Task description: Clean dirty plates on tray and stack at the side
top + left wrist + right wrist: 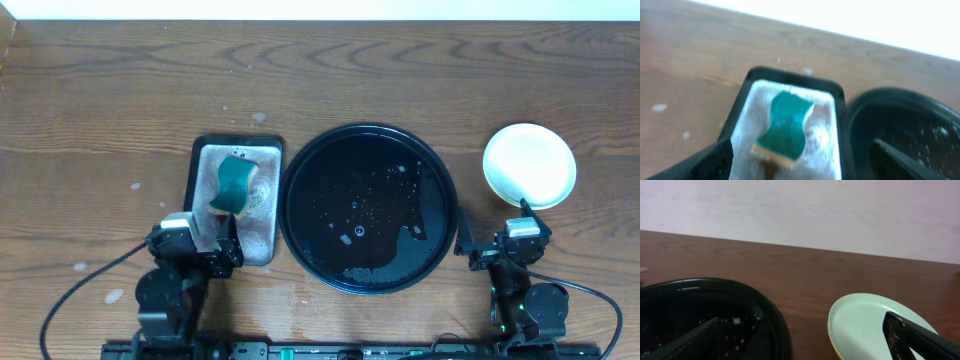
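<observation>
The large round black tray (368, 208) sits mid-table, wet with droplets and no plate on it; it also shows in the right wrist view (715, 310) and the left wrist view (905, 125). The plates (529, 165) lie stacked at the right, a pale mint-white one on top; in the right wrist view (865, 325) a yellow rim shows beneath. My left gripper (205, 240) is open and empty, at the near end of the small grey tray. My right gripper (500, 235) is open and empty, between the black tray and the plate stack.
A small rectangular grey tray with dark rim (237, 195) lies left of the black tray and holds a green and yellow sponge (234, 186), also in the left wrist view (785, 127). Water spots mark the wood at the left.
</observation>
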You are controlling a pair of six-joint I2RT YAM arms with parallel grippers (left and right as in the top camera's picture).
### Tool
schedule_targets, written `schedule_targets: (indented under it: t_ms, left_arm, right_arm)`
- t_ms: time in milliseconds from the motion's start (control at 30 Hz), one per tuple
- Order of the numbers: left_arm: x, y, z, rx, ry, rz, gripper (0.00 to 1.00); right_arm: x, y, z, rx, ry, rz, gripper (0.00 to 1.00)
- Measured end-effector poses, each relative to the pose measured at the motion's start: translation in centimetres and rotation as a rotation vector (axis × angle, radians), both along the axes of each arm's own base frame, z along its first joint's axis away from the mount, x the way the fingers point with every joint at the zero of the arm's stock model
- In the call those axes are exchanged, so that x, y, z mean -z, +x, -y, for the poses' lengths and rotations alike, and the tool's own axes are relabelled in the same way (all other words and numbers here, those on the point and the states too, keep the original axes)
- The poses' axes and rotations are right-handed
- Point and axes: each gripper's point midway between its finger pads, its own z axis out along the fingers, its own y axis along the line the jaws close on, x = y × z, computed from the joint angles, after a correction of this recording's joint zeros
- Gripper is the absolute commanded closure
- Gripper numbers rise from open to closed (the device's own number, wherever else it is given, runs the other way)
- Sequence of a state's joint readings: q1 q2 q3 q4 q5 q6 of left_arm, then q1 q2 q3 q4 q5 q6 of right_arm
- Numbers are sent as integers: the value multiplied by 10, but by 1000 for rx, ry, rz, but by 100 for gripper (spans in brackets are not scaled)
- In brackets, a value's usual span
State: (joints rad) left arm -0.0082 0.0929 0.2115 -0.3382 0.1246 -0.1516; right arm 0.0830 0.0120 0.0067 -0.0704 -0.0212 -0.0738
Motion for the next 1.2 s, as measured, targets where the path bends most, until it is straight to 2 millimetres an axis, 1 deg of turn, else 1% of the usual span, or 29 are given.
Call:
schedule_targets:
  t_ms: [67, 167, 267, 333, 433, 567, 767, 1200]
  left_arm:
    - [2, 5, 0, 0, 0, 56, 13]
    - [-1, 13, 0, 1, 1, 150, 13]
    - [-12, 18, 0, 3, 16, 240, 13]
    - [-13, 19, 0, 7, 42, 262, 13]
    - [-11, 19, 0, 18, 97, 261, 13]
    - [0, 18, -1, 21, 149, 217, 13]
    - [0, 18, -4, 14, 178, 217, 13]
    - [0, 18, -4, 14, 182, 217, 13]
  right_arm:
    - [0, 0, 0, 0, 0, 0, 1]
    - [0, 0, 0, 0, 0, 0, 1]
    - [0, 0, 0, 0, 0, 0, 1]
    - [0, 0, 0, 0, 0, 0, 1]
    - [0, 0, 0, 0, 0, 0, 1]
    - [0, 0, 0, 0, 0, 0, 1]
    - [0, 0, 0, 0, 0, 0, 1]
    - [0, 0, 0, 0, 0, 0, 1]
